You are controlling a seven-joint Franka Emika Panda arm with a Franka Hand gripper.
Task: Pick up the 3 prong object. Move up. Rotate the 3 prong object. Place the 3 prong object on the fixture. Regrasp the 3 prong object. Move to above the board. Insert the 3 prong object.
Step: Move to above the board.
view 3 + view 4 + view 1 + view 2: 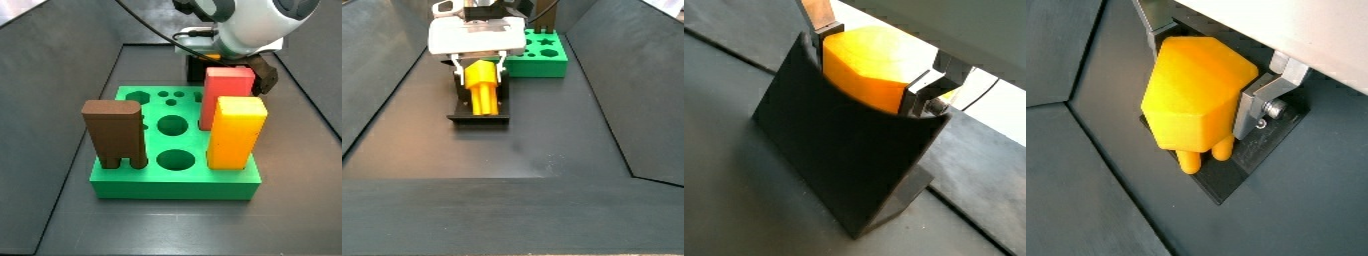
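I see one 3 prong object (1193, 95), yellow-orange, sitting between the two fingers of the tool (1207, 100). In a wrist view two of its short prongs are visible pointing down toward the base plate; the third I cannot make out. One silver finger (1264, 103) presses flat against its side, and in a wrist view the opposite finger (818, 15) meets the far side, so I read the tool as closed down to the width of the piece and gripping it.

Directly beneath and behind the tool stands one fixture (838, 135), a dark L-shaped bracket on a base plate. The piece (878, 65) rests against the bracket's upright wall. In a side view the piece (481, 88) lies along the fixture (480, 117), under the white body of the tool (477, 62).

Beyond the tool lies one green board (174, 185), close to the fixture. I count three tall blocks standing on it: one brown two-legged block (115, 132), one red block (229, 88) and one yellow-orange block (235, 130). In that side view the tool is behind the red block. Several round holes remain open in the board.

Everything rests on the dark tabletop (529, 200).
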